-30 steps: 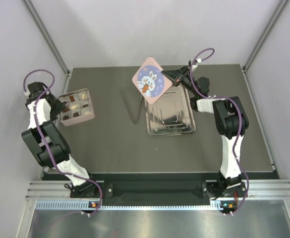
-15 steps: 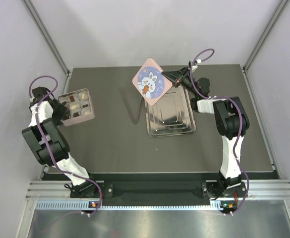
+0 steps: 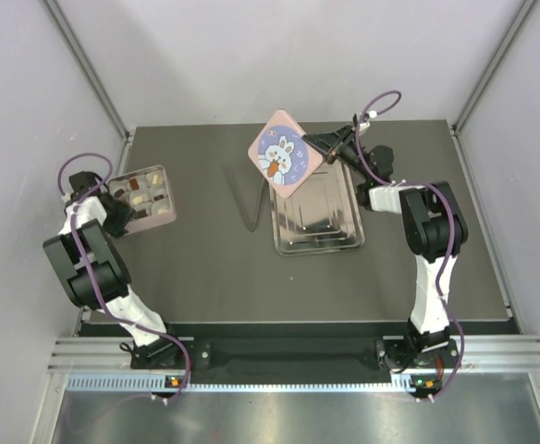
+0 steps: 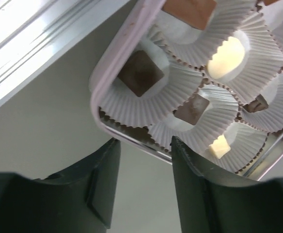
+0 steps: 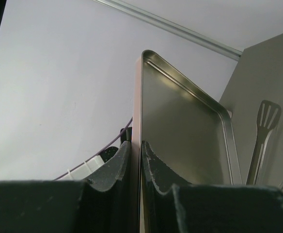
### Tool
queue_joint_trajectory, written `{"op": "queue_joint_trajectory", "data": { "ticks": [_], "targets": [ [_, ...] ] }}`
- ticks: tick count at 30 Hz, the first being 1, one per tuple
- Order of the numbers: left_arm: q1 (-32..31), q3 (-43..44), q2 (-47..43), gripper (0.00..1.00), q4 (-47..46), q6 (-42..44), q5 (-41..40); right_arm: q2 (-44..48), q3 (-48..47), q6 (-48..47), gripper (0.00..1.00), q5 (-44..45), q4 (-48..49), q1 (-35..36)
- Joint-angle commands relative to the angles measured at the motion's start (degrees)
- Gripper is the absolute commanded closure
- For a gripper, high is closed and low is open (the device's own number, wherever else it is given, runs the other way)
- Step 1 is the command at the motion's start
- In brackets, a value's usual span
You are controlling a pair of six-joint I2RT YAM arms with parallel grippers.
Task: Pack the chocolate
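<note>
Several small chocolate pieces sit in white paper cups inside the open pink tin at the left of the table. In the left wrist view a dark brown piece, a mid brown one and a cream one show inside the pink tin's rim. My left gripper is open and empty, just outside the tin's left corner, and shows in its own view. My right gripper is shut on the edge of the pink rabbit lid and holds it tilted above the table; its bare metal inside faces the right wrist camera.
An empty steel tray lies right of centre, partly under the raised lid. Metal tongs lie left of the tray. A slotted spatula shows in the right wrist view. The metal table rail runs close beside the tin.
My left wrist has swung down and in towards the tin's left corner. The tin has hardly moved. My right gripper and the lid have stayed almost still.
</note>
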State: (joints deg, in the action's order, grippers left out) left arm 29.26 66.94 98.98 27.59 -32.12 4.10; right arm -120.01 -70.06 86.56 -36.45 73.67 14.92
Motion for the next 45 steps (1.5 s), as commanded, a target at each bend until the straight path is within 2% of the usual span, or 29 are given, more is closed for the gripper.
{"op": "queue_joint_trajectory", "data": {
  "ticks": [1,10,18,31,36,39,45],
  "targets": [
    [-0.95,-1.28,-2.55,0.50,-3.25,-1.02,1.00,3.90,-0.34,-0.96,1.00,-0.99,12.64,-1.12],
    [-4.20,-7.16,-9.94,0.59,-2.28,-1.28,2.67,4.96,0.19,-0.52,1.00,-1.26,12.46,-1.47],
    [-8.86,-12.70,-11.62,0.60,-5.35,-2.42,4.95,6.71,2.38,-1.66,1.00,-0.82,11.50,-1.38],
    [-22.48,-11.92,-12.14,0.61,-7.47,-6.64,4.08,11.46,6.17,-4.74,1.00,-1.26,7.89,-0.85],
    [-25.21,-10.17,-12.32,0.62,-6.85,-7.26,3.55,12.95,6.43,-6.58,1.00,-1.35,6.05,-0.68],
    [-25.39,-6.66,-12.58,0.60,-7.29,-2.88,3.03,13.04,5.90,-7.20,1.00,-1.70,4.91,-0.68],
    [-25.21,5.30,-8.02,0.55,-2.91,13.99,-1.81,12.78,5.55,-7.73,1.00,-2.49,4.73,-0.42]
  ]
}}
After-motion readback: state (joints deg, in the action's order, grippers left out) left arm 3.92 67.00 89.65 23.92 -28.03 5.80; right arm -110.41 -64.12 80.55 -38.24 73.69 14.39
